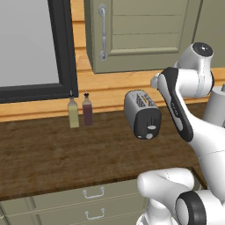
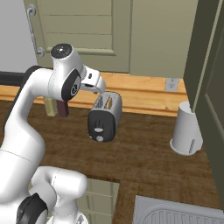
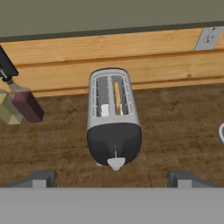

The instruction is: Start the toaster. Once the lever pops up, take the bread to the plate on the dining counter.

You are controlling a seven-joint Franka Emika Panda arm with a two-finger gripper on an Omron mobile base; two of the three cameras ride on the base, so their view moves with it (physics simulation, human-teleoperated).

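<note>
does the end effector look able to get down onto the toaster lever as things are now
Probably yes. The open end effector hangs above the toaster, and the lever on its black end face looks unobstructed; the two bottles stand well off to one side.

Bread (image 3: 117,97) upright in toaster (image 3: 113,120) slot.
</note>
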